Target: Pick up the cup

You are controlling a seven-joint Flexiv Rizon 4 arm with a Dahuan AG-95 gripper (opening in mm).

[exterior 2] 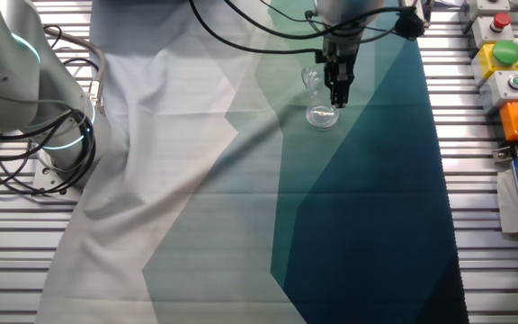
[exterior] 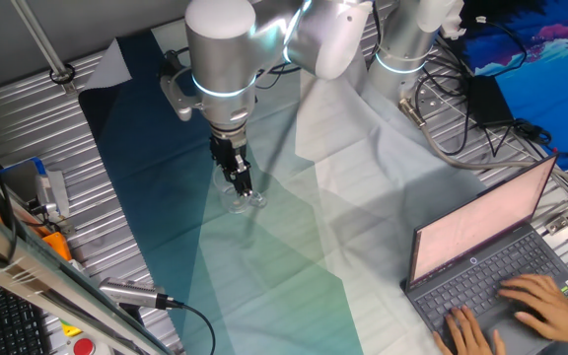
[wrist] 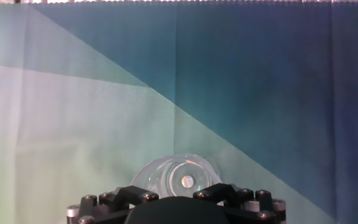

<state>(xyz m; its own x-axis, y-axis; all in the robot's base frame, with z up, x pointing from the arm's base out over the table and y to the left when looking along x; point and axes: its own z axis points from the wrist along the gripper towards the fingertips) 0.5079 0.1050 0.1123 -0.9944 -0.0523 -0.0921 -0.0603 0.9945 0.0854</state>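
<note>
The cup (exterior: 247, 200) is a small clear glass standing on the blue-green cloth (exterior: 264, 286). It also shows in the other fixed view (exterior 2: 321, 115) and at the bottom of the hand view (wrist: 180, 174), seen from above. My gripper (exterior: 241, 183) points straight down at the cup, with its fingers wide apart. The jaws are not shut on the cup's wall. The cup's base seems to rest on the cloth. The fingertips are hidden in the hand view.
A laptop (exterior: 491, 266) with a person's hands on it sits at the right front. A second robot base (exterior 2: 25, 99) with cables stands beside the cloth. Button boxes (exterior 2: 502, 63) lie at the table edge. A cable plug (exterior: 131, 293) lies at the front left.
</note>
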